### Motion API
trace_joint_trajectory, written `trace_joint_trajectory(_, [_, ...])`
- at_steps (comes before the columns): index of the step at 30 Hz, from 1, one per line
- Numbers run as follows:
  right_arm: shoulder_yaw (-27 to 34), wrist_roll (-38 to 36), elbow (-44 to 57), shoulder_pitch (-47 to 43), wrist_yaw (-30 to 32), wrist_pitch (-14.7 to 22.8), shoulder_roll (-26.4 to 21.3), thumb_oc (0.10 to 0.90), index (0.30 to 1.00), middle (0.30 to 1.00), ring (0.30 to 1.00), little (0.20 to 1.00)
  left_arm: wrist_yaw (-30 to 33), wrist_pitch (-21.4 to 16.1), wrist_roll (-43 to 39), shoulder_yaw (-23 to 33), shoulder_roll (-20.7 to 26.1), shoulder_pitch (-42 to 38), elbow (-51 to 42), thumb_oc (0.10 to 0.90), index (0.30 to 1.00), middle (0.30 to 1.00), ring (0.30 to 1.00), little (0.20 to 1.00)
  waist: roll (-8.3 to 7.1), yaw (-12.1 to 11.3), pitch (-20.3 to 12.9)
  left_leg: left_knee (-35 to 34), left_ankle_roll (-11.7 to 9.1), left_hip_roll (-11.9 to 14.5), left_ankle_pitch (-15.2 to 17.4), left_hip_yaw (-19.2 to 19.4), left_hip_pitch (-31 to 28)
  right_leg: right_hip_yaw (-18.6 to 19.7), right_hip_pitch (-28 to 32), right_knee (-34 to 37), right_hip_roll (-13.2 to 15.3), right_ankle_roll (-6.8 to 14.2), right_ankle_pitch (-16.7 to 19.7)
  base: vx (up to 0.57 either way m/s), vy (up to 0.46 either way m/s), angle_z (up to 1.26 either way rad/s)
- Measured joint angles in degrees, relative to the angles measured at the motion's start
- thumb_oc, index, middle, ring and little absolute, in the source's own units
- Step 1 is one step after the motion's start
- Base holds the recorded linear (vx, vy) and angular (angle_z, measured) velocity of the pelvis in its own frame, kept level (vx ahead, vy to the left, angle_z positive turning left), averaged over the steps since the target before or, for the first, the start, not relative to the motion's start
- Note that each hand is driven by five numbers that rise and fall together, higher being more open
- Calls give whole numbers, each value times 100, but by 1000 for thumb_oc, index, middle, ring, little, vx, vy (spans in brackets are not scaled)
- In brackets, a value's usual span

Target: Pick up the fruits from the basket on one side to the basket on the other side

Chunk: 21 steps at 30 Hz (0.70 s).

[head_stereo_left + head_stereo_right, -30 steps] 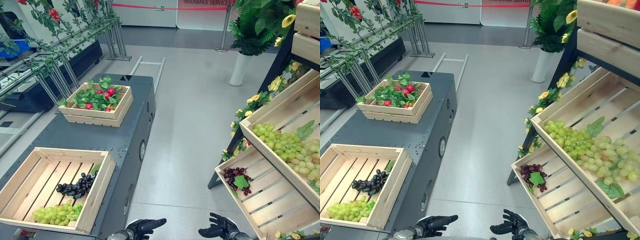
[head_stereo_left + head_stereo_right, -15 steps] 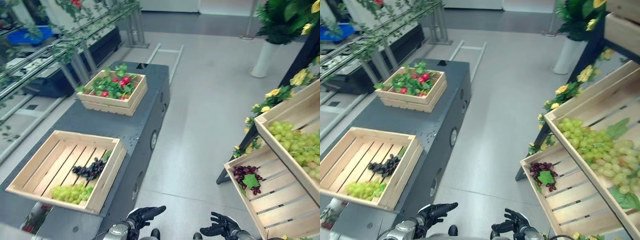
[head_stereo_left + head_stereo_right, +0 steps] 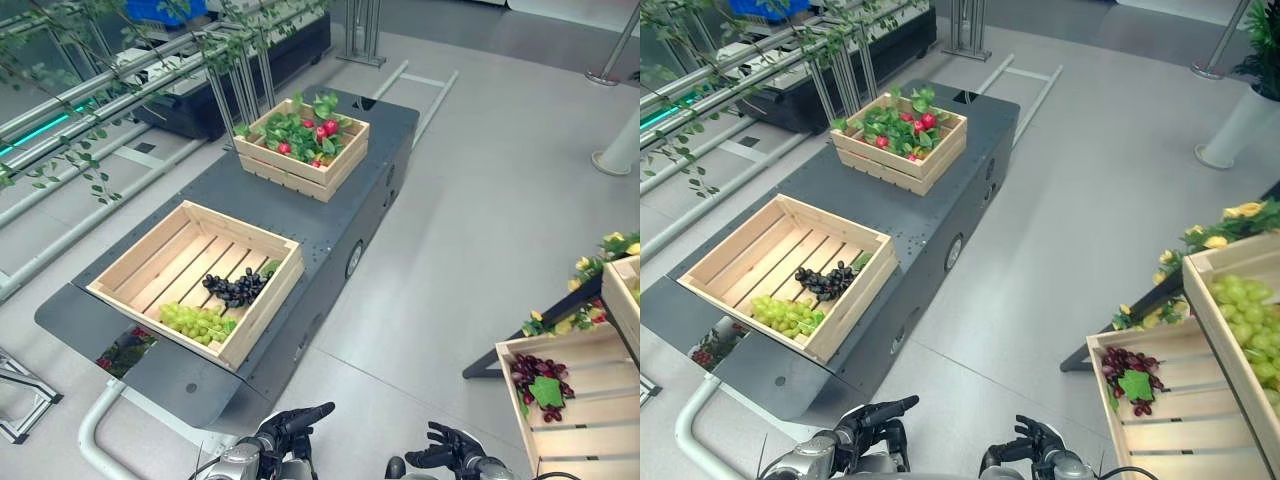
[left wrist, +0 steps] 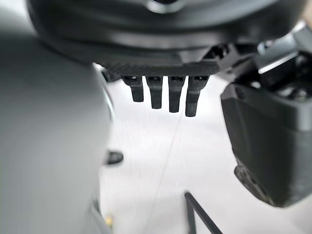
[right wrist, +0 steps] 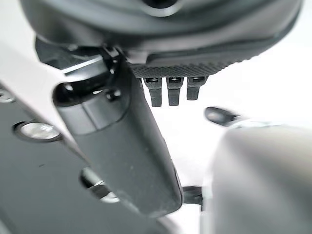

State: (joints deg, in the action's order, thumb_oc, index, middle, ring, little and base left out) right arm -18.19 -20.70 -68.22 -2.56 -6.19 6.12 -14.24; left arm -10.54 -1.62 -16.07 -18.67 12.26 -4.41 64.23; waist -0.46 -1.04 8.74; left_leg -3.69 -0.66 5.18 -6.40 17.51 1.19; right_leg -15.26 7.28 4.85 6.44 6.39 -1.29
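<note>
Both hands, left hand (image 3: pixel 290 428) and right hand (image 3: pixel 452 450), fingers relaxed (holding nothing).

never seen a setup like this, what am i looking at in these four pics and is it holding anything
This is a two-legged humanoid robot with two arms ending in dark hands. The two wide pictures come from a stereo camera on its head, looking down. The two close-ups come from cameras on its wrists, looking along each hand.

At the bottom of the head views you see the left hand and the right hand, both relaxed, empty and low in front of the robot.

On the robot's left stands a dark platform with two wooden crates. The near crate holds black grapes and green grapes. The far crate holds red fruits among leaves. On the right, a slanted shelf crate holds purple grapes.
</note>
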Motion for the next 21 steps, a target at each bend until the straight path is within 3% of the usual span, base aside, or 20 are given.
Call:
trace_joint_trajectory(4, [-2,-5,80,97,3,68,119,800,900,900,900,900,232,5,4,2,139,17,-115,800,900,900,900,900,-138,-48,-87,-138,232,-347,-33,-232,-118,-304,115,-191,303,212,-110,175,354,22])
trace_joint_trajectory(8, [-2,-11,322,126,2,67,119,800,900,900,900,900,391,7,-48,0,161,-67,-145,800,900,900,900,900,-122,-66,-83,-138,361,-417,56,-440,-174,-430,18,-734,409,120,-162,116,259,32])
trace_joint_trajectory(13, [-49,-66,841,67,-12,143,126,800,900,900,900,900,454,18,-290,-7,219,-131,-142,800,900,900,900,900,-115,-185,-32,-137,628,-535,241,-877,-321,-334,-783,-2789,785,2,-317,91,83,43])
trace_joint_trajectory(17, [-61,-245,871,48,-16,271,154,800,900,900,900,900,456,20,-281,-118,335,-281,-155,800,900,900,900,900,-128,-203,-32,-135,685,-656,208,-1657,-124,94,-1074,-1776,423,43,-306,118,-90,103])
trace_joint_trajectory(21, [-63,-245,759,-1,-61,474,178,800,900,900,900,900,479,9,-262,-128,337,-231,-122,800,900,900,900,900,-74,-155,0,-134,724,-843,212,-2236,-148,551,-1406,-474,418,365,85,158,-188,84])
